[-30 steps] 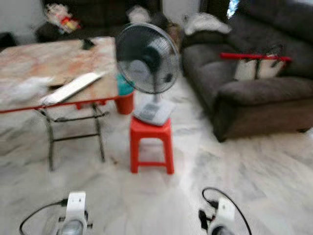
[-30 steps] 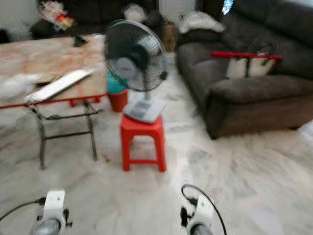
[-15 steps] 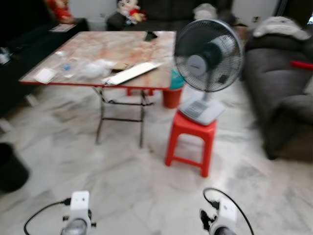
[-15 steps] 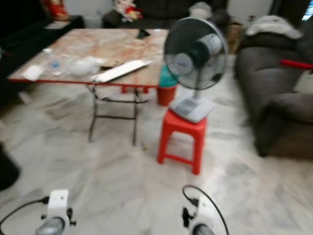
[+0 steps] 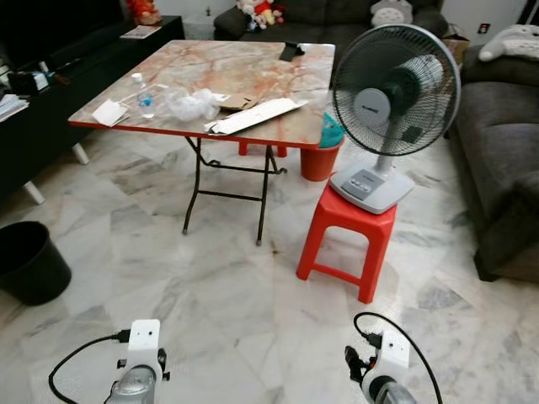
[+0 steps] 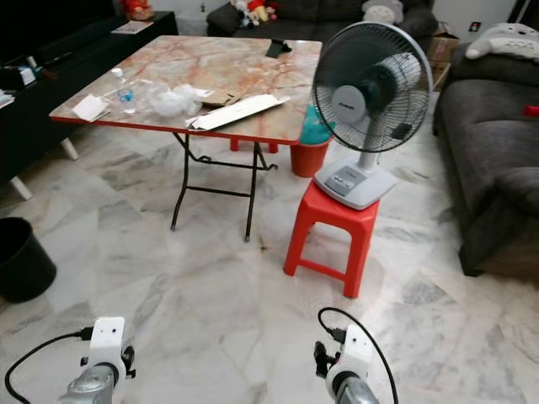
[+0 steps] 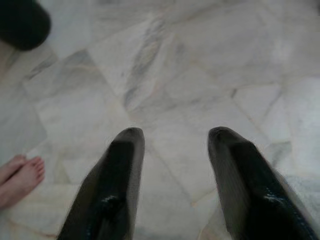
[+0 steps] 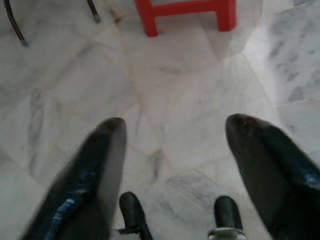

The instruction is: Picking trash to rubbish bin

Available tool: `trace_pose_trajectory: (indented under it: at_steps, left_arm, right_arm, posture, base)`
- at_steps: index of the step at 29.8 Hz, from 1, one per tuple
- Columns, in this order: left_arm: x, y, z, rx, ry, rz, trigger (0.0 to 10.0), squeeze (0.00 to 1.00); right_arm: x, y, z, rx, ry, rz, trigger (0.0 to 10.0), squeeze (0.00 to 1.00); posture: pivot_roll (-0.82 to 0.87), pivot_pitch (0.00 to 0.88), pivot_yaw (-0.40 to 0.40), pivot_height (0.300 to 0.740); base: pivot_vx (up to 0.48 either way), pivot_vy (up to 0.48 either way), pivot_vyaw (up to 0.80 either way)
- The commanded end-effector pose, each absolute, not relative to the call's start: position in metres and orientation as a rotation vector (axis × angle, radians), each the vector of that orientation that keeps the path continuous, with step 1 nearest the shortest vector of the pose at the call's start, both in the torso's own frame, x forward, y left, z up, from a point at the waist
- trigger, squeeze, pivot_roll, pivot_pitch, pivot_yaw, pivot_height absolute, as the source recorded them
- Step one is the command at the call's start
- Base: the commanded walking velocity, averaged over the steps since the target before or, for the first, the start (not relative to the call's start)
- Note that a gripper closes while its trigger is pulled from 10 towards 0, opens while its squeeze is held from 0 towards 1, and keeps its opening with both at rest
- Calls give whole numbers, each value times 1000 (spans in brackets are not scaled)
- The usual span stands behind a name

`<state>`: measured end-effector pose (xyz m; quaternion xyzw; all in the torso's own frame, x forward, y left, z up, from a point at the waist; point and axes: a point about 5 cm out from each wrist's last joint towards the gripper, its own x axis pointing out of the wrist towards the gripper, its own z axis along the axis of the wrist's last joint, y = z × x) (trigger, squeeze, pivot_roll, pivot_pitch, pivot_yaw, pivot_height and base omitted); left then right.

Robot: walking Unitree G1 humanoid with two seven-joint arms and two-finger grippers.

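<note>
Marble-top folding table (image 5: 253, 80) on a pale marble floor (image 5: 210, 295). Near the table's front edge: crumpled clear plastic (image 5: 192, 104), a small bottle (image 5: 144, 98) with a blue label too small to read, a white paper (image 5: 109, 113) at the front left corner, a long white strip (image 5: 257, 115) beside a brown card (image 5: 238, 102). Dark item (image 5: 293, 50) near the far edge, too small to tell. Black bin (image 5: 30, 262) on the floor, well to the table's left, partly cut off. Fan (image 5: 394, 93) on a red stool (image 5: 347, 242) just right of the table; small logo on its hub, not legible. Red bucket (image 5: 320, 160) under the table's right edge, half hidden. Dark sofa (image 5: 505, 151) at right, cut off. Left gripper (image 7: 172, 145) low over bare floor, fingers spread apart, holding nothing; a person's bare toes (image 7: 20, 177) beside it. Right gripper (image 8: 175, 132) likewise spread wide and holding nothing, stool legs ahead.
</note>
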<state>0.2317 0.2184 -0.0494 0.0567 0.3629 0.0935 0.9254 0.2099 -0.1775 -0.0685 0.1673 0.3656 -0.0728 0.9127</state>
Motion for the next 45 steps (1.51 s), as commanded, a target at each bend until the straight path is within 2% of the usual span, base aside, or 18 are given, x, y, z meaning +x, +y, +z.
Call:
trace_pose_trajectory:
  at_steps: [1,9,16,21,22,23,24,25,26,27,28,34,38,45]
  left_arm:
    - [240,216,-44,120,709,167,10000,1000]
    - [269,197,-24,110,586,75,10000,1000]
    - [310,173,18,179,345,-12,10000,1000]
    - [333,163,50,157,190,-9,10000,1000]
    - [340,165,62,154,139,18,10000,1000]
    - [340,165,62,154,139,18,10000,1000]
    - [343,166,67,155,120,31,10000,1000]
    - [345,169,72,157,99,45,10000,1000]
    - [347,167,76,155,72,20,10000,600]
    - [347,167,76,155,72,20,10000,600]
    - [349,165,82,155,33,-19,10000,0]
    - [353,169,98,106,-56,11,10000,0]
    - [356,161,106,80,-99,18,10000,0]
    - [357,154,107,68,-100,-18,10000,0]
  right_arm:
    - [225,-176,-59,355,693,-141,10000,1000]
    - [251,-169,-40,307,582,-59,10000,1000]
    - [282,-161,-11,264,425,21,10000,1000]
    - [298,-159,7,257,332,33,10000,1000]
    - [305,-159,15,247,292,38,10000,945]
    - [305,-159,15,247,292,38,10000,945]
    - [308,-159,20,228,272,41,10000,408]
    - [312,-159,25,209,247,41,10000,0]
    - [316,-160,30,214,216,40,10000,0]
    - [316,-160,30,214,216,40,10000,0]
    - [321,-161,39,222,171,40,10000,0]
    - [336,-151,68,214,24,95,10000,0]
    - [345,-140,87,216,-67,123,10000,0]
    - [347,-136,95,212,-104,145,10000,0]
  posture:
    - [-36,11,29,740]
    - [-32,16,26,740]
    - [-37,23,18,740]
    - [-32,24,14,740]
    - [-32,24,14,740]
    - [-32,24,14,740]
    - [-34,22,16,740]
    - [-34,22,16,740]
    - [-30,19,17,740]
    - [-30,19,17,740]
    - [-21,17,24,740]
    - [-17,0,44,740]
    - [-22,0,46,740]
    - [-32,0,54,740]
  base:
    - [0,0,0]
    - [0,0,0]
    - [0,0,0]
    - [0,0,0]
    - [0,0,0]
    - [0,0,0]
    - [0,0,0]
    - [0,0,0]
    - [0,0,0]
    - [0,0,0]
    - [0,0,0]
    - [0,0,0]
    - [0,0,0]
    - [0,0,0]
